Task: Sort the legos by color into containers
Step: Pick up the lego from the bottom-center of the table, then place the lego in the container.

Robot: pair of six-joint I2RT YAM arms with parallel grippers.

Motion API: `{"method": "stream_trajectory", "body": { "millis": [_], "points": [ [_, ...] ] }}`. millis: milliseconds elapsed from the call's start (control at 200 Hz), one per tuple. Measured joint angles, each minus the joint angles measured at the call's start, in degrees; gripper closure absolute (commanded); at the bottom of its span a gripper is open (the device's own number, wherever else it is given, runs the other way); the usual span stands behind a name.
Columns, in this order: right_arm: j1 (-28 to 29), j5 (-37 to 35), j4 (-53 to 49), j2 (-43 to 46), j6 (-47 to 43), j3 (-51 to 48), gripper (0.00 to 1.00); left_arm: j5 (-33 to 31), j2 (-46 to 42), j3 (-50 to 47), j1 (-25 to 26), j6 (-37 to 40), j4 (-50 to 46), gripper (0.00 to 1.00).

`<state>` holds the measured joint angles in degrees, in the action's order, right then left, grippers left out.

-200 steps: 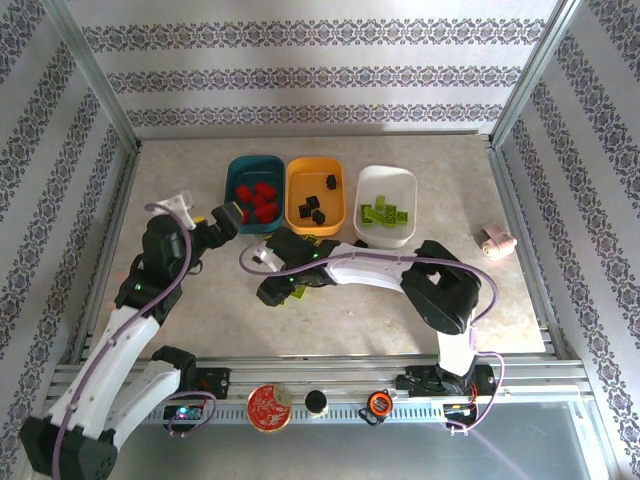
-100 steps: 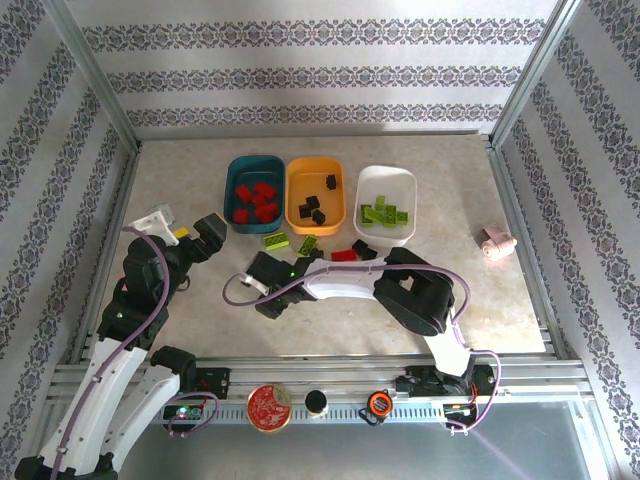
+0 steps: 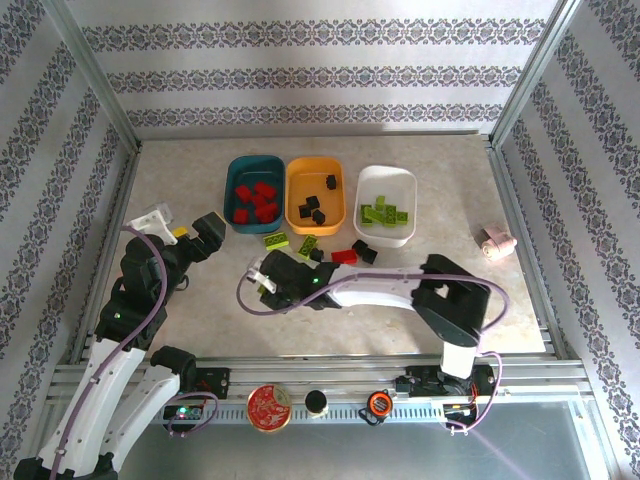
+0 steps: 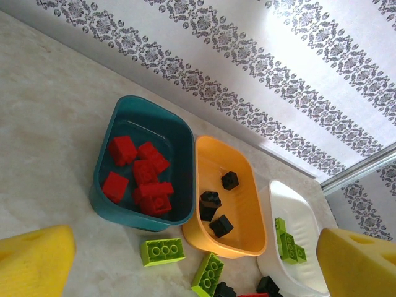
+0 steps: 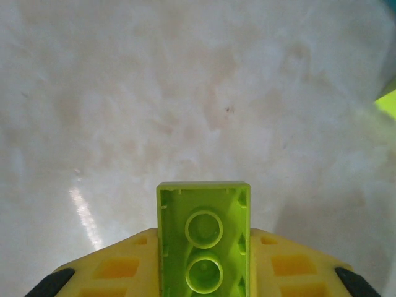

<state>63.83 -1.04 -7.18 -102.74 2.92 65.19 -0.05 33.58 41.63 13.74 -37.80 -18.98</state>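
Right gripper (image 5: 203, 275) tight on a lime lego (image 5: 203, 238), apparently underside-up; left gripper (image 4: 195, 263) spread.

The lime brick (image 5: 203, 244) was cropped by the right wrist view's bottom edge, and the white tray (image 4: 304, 213) was cut off by the left wrist view's lower edge.

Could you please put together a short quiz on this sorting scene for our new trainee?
1. True or false: the right gripper is shut on a lime green brick.
2. Which tray holds the black bricks? A teal tray; B orange tray; C white tray.
3. Fill in: the left gripper is ____.
Key: 1 true; 2 B; 3 open.
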Motion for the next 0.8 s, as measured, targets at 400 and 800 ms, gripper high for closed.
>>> {"method": "stream_trajectory", "body": {
  "millis": [400,800],
  "points": [
    [-20.22,0.83,8.35,17.55,9.16,-14.27,0.76,9.31,6.88,-5.53,0.90,-0.04,2.82,0.00],
    [-43.21,-4.13,5.46,11.76,18.84,-9.46,0.53,4.22,22.62,-8.41,20.37,3.08,5.55,0.00]
  ]
}}
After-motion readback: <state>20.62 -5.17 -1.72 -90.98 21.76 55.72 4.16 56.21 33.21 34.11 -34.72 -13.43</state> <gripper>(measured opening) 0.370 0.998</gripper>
